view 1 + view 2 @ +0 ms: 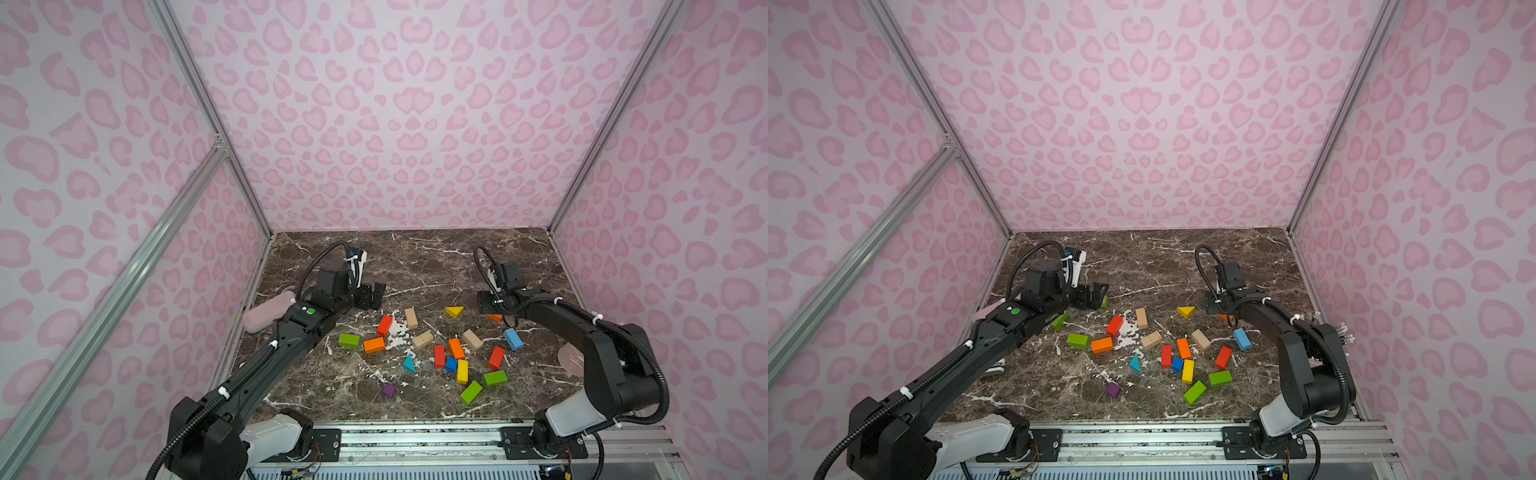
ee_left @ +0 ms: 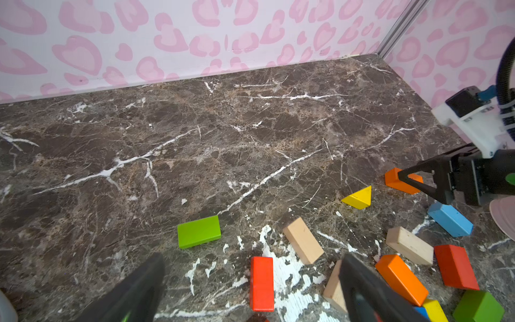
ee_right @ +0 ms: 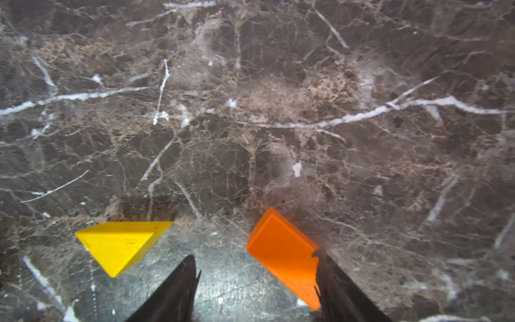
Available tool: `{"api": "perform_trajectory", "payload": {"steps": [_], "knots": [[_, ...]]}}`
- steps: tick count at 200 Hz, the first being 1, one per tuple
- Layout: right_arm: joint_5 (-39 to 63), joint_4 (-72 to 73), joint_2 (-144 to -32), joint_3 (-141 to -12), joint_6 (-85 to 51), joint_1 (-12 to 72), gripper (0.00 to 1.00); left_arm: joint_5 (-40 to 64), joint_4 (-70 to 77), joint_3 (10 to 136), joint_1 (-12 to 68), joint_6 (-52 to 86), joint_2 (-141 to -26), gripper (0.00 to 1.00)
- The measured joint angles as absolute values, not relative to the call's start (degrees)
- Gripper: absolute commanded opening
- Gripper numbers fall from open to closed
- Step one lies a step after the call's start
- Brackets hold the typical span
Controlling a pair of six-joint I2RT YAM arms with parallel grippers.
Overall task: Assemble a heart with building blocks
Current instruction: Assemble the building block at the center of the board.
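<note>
**Right pincer** [image 3: 255, 254]: fingers spread, pinching nothing. The orange block [image 3: 284, 256] lies flat on the worktop at the lower centre of the right wrist view. It is skewed, with one corner under the finger on that side, and whether they touch cannot be told. A yellow wedge [image 3: 122, 245] lies just beside the block at lower left.

**Left pincer** [image 2: 252, 257]: spread wide and empty, at the bottom edge of the left wrist view. A red brick [image 2: 262, 283] shows between its fingers and a green brick [image 2: 198, 232] lies nearby.

**Step in hand**, as judged: early sorting. The building blocks [image 1: 456, 348] lie scattered across the lower centre of both top views and form no heart outline yet. The right arm is attending to the orange block at the upper right edge of the scatter.

**Next move**, as judged: the block sits off-centre in the gap. The wrist needs to turn and shift so that both fingers straddle its narrow sides before they close.

**Surface and room**:
- The worktop [image 1: 436, 257] is dark brown marble-patterned, with white veins and a scuffed white patch among the blocks. Its upper half is bare, which suits it for laying out the shape.
- A pale pink pouch [image 1: 266, 316] rests at the left edge.
- The walls [image 1: 395, 104] are pink with a heart print and are framed by aluminium posts [image 1: 199, 104].
</note>
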State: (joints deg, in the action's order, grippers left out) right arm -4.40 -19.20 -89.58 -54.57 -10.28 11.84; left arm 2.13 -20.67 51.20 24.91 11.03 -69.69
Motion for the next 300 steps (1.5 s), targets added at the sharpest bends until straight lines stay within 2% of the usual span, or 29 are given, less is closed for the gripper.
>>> {"api": "perform_trajectory", "payload": {"steps": [100,203,225,253,300], "knots": [[-3.31,-18.94,-95.64,-58.06,-5.67,10.0,0.74,3.62,-19.68,50.48,25.12,10.98,-69.58,0.99],[-3.84,-20.03,-97.21,-57.23,-7.38,9.89,0.64,4.49,-19.68,50.52,25.36,11.0,-70.06,0.99],[-4.58,-20.12,-97.23,-57.1,-7.79,9.89,0.61,4.51,-19.68,50.63,25.41,11.03,-69.78,0.99],[-5.28,-20.64,-97.21,-56.93,-9.28,9.85,0.48,4.67,-19.68,50.74,25.47,11.03,-69.21,0.99],[-5.23,-22.5,-96.9,-57.32,-13.52,9.85,0.37,5.19,-19.68,50.85,25.61,11.14,-68.47,0.99]]}}
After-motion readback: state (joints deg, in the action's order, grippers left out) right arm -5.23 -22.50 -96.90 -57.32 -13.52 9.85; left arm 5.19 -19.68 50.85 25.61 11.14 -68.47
